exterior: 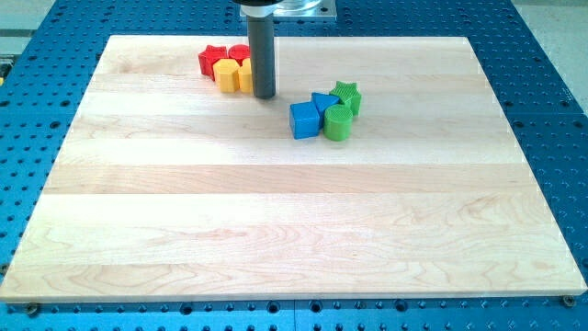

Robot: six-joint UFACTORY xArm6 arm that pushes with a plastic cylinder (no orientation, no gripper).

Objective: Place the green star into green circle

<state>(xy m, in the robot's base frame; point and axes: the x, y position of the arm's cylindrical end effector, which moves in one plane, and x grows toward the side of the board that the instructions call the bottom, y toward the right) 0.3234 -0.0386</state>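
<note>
While my tip point(264, 95) (a bare end effector, nothing to grip) stands near the worktop's point(276, 230) top edge, the green star point(347, 94) touches the green circle point(337, 122); careless pushing could scatter the blue blocks point(310, 115).

Wooden board point(276, 230) on blue perforated table point(551, 74)

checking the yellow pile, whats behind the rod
My tip stands at the view's right of the yellow blocks. The rod covers part of a red block and a yellow one's right side; the red star shows fully. Anything else behind it is hidden.
</note>
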